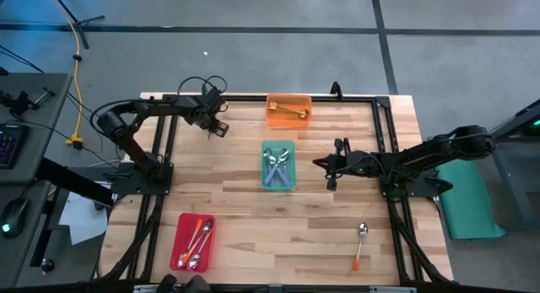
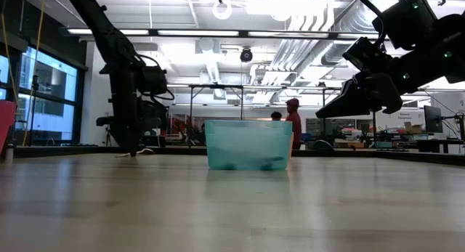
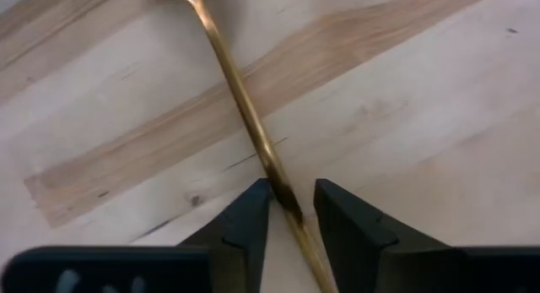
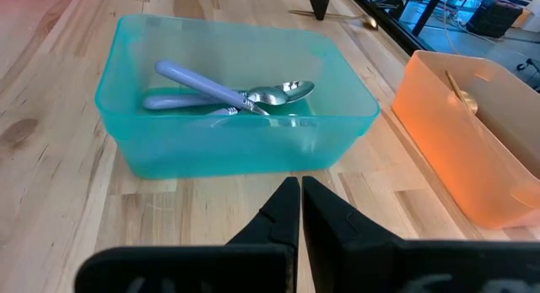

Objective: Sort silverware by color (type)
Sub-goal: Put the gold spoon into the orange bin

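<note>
1. Left claw (image 3: 292, 210) was down at the surface (image 1: 245, 204) near the far left corner, its two fingers (image 3: 249, 217) straddling the thin handle of a gold spoon (image 3: 240, 99). The gap was narrow, but I could not tell whether the pads had actually pinched the handle.
2. The gold spoon lay flat on the wood, bowl pointing away from the claw and mostly out of the wrist view.
3. Right claw (image 4: 299, 200) hung fully closed and empty, just beside the teal tray (image 4: 135, 149), waiting.
4. Likely risk: the handle is thin and lies flush to the wood, so the pads might close over it, skid it sideways, or scrape the surface. Gripped near its tail end, the spoon could swing or slip out when lifted.
5. Destination, in my judgement, was the orange tray (image 1: 288, 116) at the far edge, which already held a gold piece (image 1: 289, 113). A low carry could clip that tray's wall.
6. The teal tray held purple-handled spoons (image 4: 202, 90). The red tray (image 1: 180, 242) at the near left held orange-handled spoons (image 1: 198, 238).
7. One orange-handled spoon (image 1: 360, 242) remained loose at the near right, well apart from everything.
8. People stood far back in the room behind the teal tray, clear of the work.
</note>
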Tool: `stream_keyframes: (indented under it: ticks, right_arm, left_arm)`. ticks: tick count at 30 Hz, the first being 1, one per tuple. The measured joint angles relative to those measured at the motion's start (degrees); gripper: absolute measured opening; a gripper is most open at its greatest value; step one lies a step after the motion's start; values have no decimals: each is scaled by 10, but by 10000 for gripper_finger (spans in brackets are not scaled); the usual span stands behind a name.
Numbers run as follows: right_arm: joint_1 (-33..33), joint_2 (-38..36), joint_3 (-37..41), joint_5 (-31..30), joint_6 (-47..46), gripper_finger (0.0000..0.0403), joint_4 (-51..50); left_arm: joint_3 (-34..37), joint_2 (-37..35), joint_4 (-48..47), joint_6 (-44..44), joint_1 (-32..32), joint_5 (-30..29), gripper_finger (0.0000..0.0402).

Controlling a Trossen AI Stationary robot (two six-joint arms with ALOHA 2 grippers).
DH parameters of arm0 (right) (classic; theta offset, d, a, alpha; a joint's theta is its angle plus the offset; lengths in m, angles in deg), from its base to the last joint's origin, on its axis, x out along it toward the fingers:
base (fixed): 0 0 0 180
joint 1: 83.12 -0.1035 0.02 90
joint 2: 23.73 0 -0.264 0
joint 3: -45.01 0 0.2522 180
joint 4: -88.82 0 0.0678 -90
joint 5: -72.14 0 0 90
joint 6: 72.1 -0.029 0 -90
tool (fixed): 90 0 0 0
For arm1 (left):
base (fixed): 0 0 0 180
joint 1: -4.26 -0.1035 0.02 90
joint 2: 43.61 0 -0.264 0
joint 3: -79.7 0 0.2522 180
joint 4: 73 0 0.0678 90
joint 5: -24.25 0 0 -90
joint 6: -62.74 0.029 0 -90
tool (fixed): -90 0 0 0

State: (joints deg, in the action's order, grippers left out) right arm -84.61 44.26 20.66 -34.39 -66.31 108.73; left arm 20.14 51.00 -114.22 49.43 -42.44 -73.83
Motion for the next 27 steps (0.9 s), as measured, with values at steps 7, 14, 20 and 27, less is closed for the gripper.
stream_keyframes:
  ticks: [7,14,20,27]
  right_arm:
    - [0,0,0,0,-6,0,0]
    - [0,0,0,0,-9,0,0]
    - [0,0,0,0,-9,0,0]
    - [0,0,0,0,-26,0,0]
  left_arm:
    - [0,0,-10,33,10,-2,12]
    - [3,-16,-21,54,41,-40,7]
    - [3,-97,-47,47,71,-37,5]
    - [3,-178,-9,25,145,-26,5]
